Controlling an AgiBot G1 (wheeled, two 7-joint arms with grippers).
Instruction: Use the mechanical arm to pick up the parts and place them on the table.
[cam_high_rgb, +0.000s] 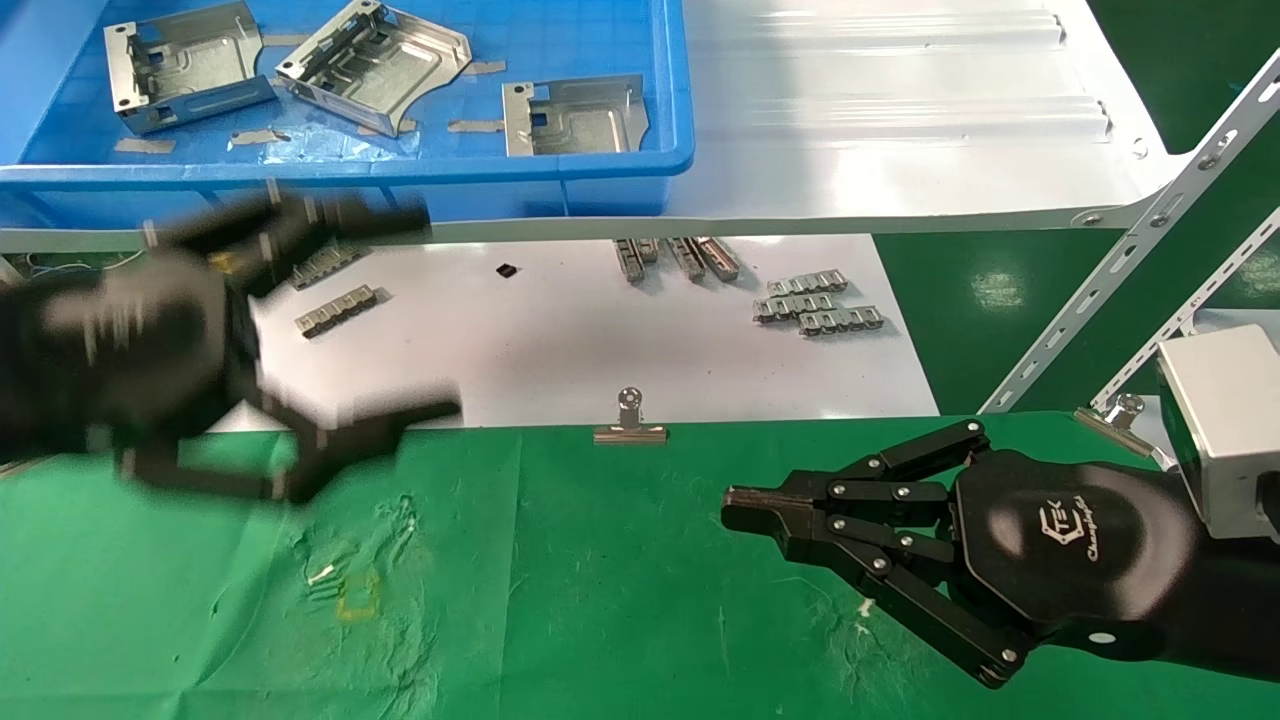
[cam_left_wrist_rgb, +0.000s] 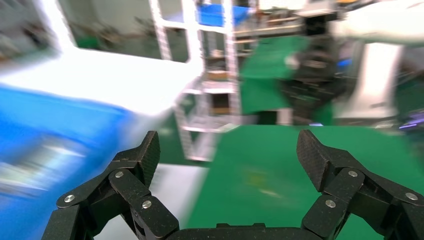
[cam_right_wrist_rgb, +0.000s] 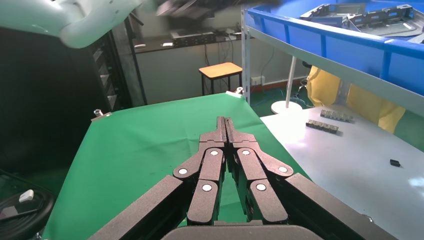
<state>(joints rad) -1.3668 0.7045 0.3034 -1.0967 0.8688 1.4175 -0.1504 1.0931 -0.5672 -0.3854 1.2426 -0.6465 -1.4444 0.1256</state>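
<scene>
Three brackets (cam_high_rgb: 375, 62) lie in the blue bin (cam_high_rgb: 600, 160); apparently none on the green bench (cam_high_rgb: 600, 580). Left hand (cam_high_rgb: 340, 320) fingers spread, empty; right hand (cam_high_rgb: 740, 510) clenched, idle.

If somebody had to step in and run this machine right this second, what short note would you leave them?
Left gripper: fingers spread open, empty, held in front of the blue bin, over the near edge of the white sheet.
Right gripper: fingers pressed together, empty, parked high over the green table.
Parts: three metal brackets lie in the bin, one on the left, one in the middle, one on the right.
Done: no bracket is on the green table yet.
Left: pick up all three brackets and set them on the green table.
</scene>
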